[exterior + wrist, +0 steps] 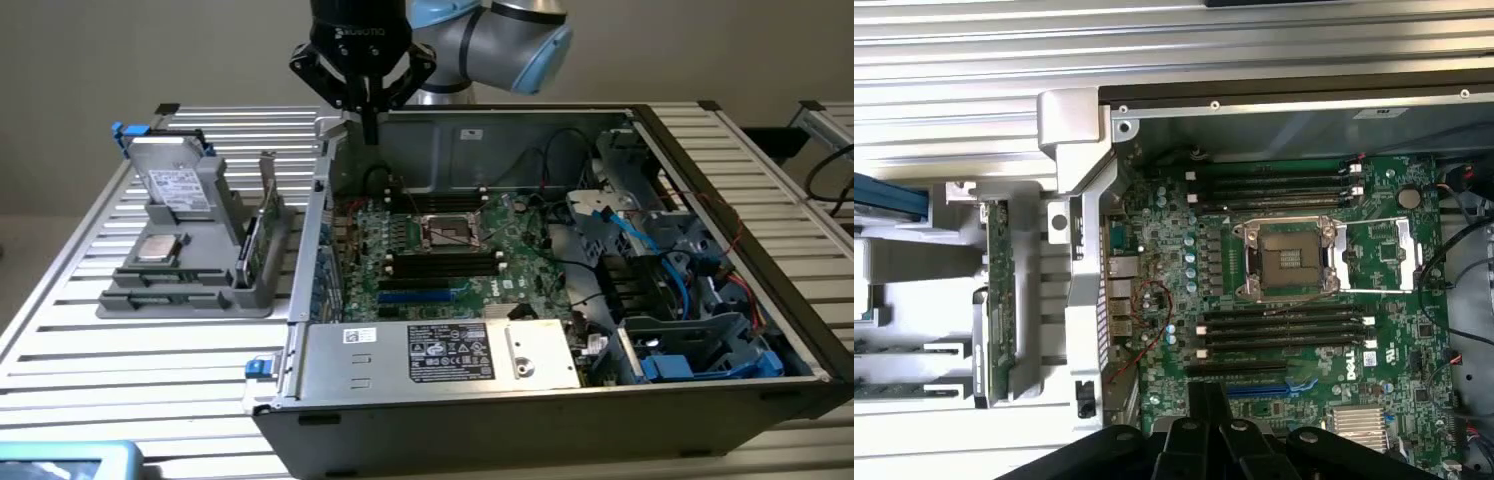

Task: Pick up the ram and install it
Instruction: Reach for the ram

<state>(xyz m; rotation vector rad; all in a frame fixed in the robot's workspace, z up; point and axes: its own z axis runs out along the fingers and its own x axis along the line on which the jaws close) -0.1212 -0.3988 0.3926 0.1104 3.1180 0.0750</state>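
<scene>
Green ram (275, 235) standing on edge in the grey holder (174, 295) beside the computer case (534, 420), apparently untouched, with gripper (370, 125) pinched shut and empty above the case's metal wall (318, 215): liable to clip that wall or tip the thin stick if brought across shut or crooked.

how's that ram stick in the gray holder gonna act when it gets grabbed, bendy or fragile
Probably stiff: the ram is a thin, flat circuit board. Likely light for its length, being so narrow. It stands on edge in the gray holder, so a sideways nudge might tilt it in its slot.
</scene>
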